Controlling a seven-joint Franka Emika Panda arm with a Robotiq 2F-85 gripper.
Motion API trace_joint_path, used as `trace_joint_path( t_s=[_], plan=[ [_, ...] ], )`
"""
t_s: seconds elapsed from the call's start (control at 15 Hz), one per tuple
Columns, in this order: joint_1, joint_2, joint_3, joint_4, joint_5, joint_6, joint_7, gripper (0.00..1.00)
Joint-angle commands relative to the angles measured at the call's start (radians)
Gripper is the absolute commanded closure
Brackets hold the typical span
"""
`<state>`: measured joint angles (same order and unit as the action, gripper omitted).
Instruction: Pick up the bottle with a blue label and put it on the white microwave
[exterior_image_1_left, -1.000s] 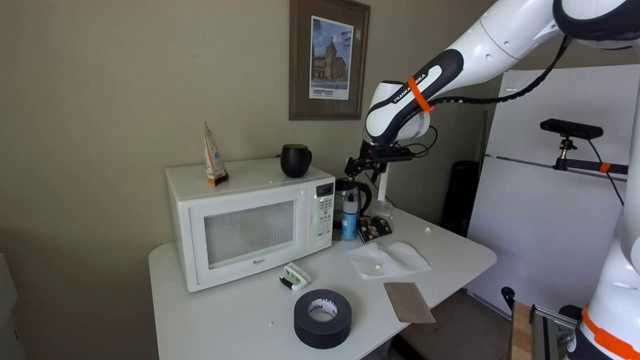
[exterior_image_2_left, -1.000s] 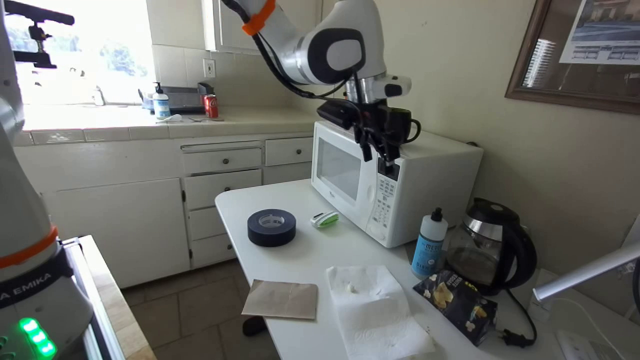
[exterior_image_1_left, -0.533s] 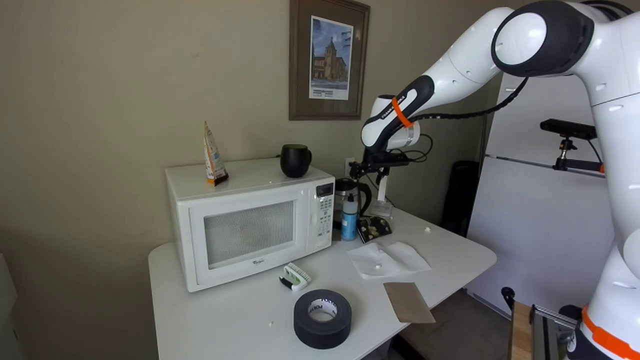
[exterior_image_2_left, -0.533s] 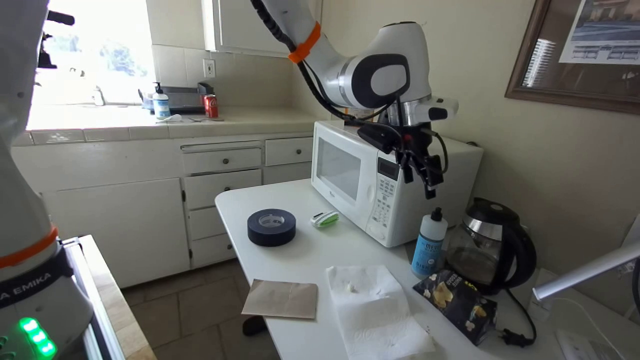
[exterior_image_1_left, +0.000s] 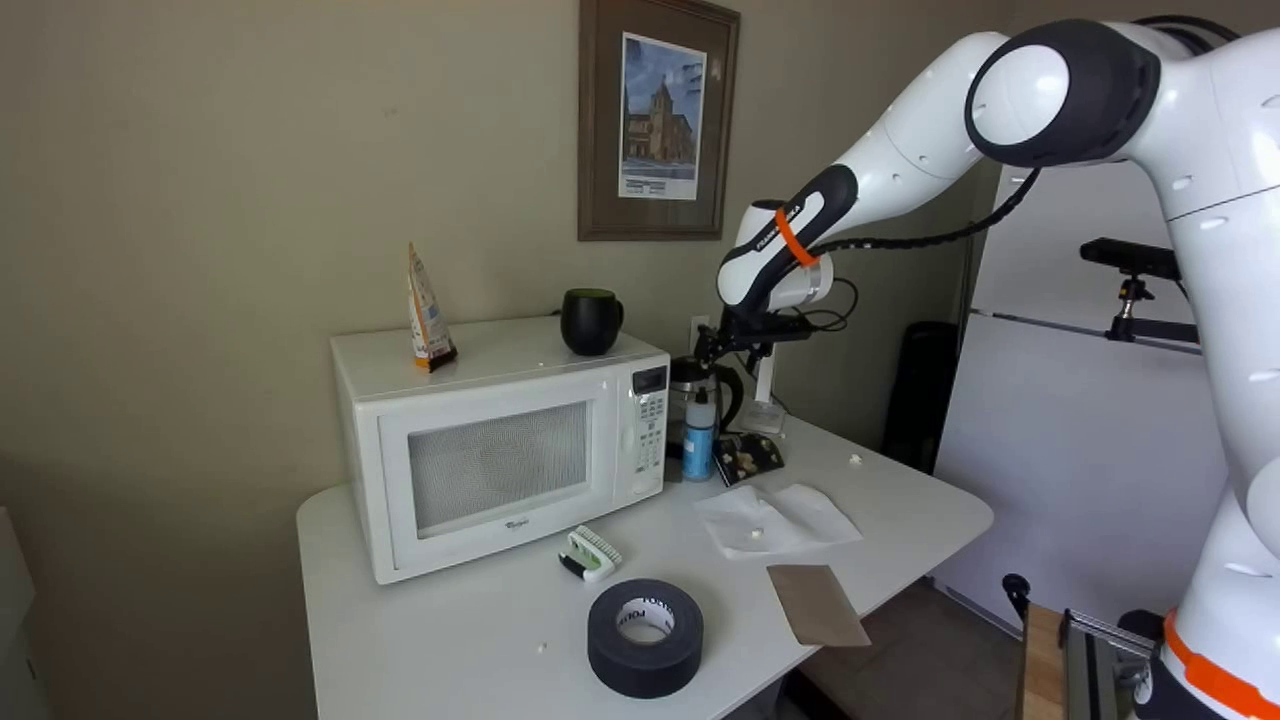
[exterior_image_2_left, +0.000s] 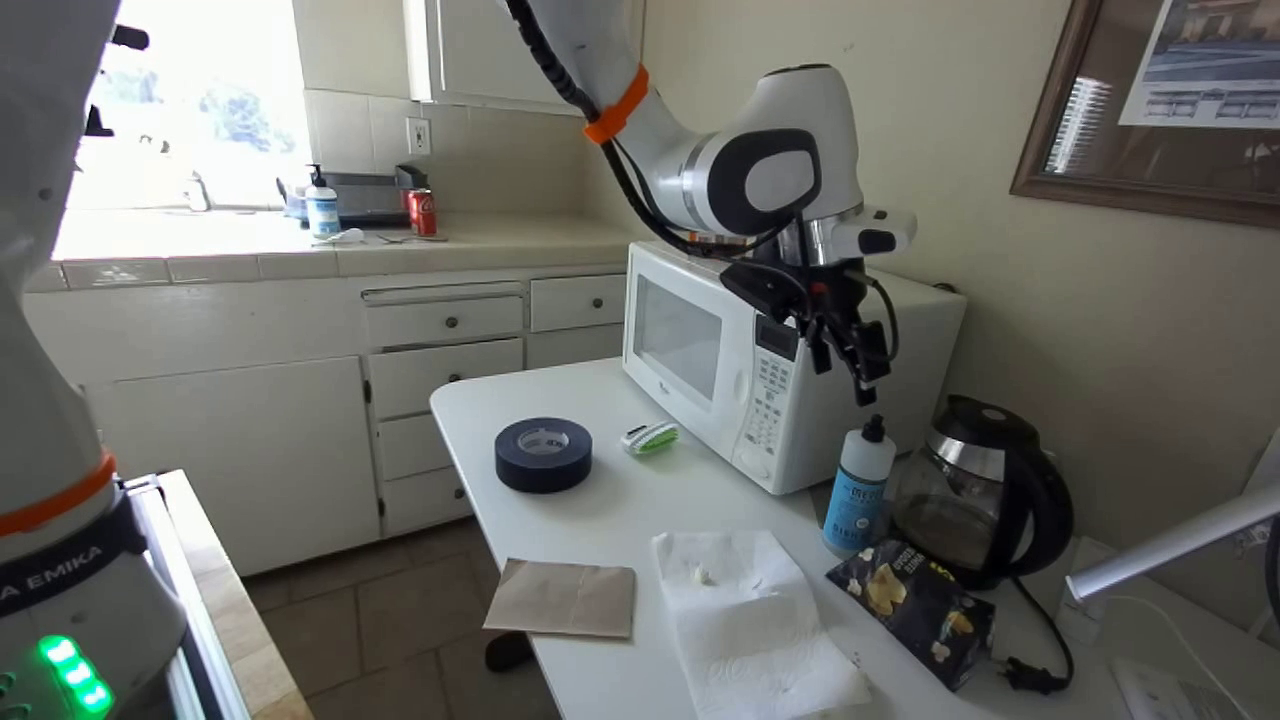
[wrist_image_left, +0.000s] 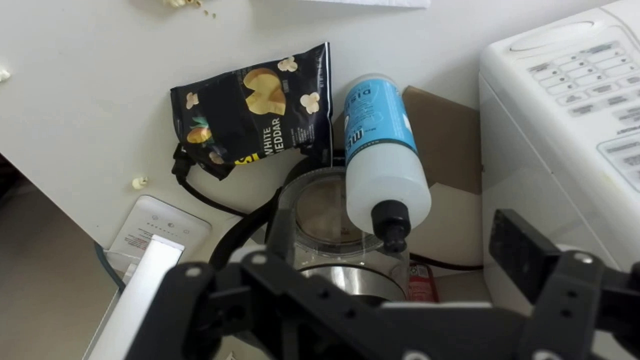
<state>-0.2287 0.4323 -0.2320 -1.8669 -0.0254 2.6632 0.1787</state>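
Note:
The bottle with a blue label (exterior_image_1_left: 698, 455) stands upright on the table beside the microwave's control-panel side. It has a clear whitish top and a black cap, and also shows in an exterior view (exterior_image_2_left: 855, 508) and the wrist view (wrist_image_left: 378, 112). The white microwave (exterior_image_1_left: 500, 475) stands on the table and is at the right in the wrist view (wrist_image_left: 530, 145). My gripper (exterior_image_2_left: 843, 380) is open and empty, above the bottle's cap and apart from it. In the wrist view my gripper (wrist_image_left: 401, 240) has its fingers wide apart, with the cap between them in the picture.
A glass kettle (exterior_image_2_left: 950, 500) stands close to the bottle, and a black snack bag (exterior_image_2_left: 915, 610) lies before it. A black mug (exterior_image_1_left: 590, 322) and an upright bag (exterior_image_1_left: 428, 315) stand on the microwave. A paper towel (exterior_image_2_left: 750, 620), tape roll (exterior_image_2_left: 543, 460) and brush (exterior_image_2_left: 650, 438) lie on the table.
My gripper has moved from beside the microwave's top front corner down and across to above the bottle, slowing in the last half second. The bottle and other objects have not moved.

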Motion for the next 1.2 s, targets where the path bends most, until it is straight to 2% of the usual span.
trace_joint_path(
  t_s=[0.0,0.4,0.73,1.13],
  plan=[
    [-0.026,0.100,0.030,0.050,0.059,0.039,-0.032,0.00],
    [-0.088,0.220,0.103,0.145,0.146,0.087,-0.099,0.00],
    [-0.127,0.299,0.122,0.210,0.166,0.147,-0.143,0.00],
    [-0.164,0.373,0.139,0.276,0.167,0.149,-0.160,0.00]
  ],
)
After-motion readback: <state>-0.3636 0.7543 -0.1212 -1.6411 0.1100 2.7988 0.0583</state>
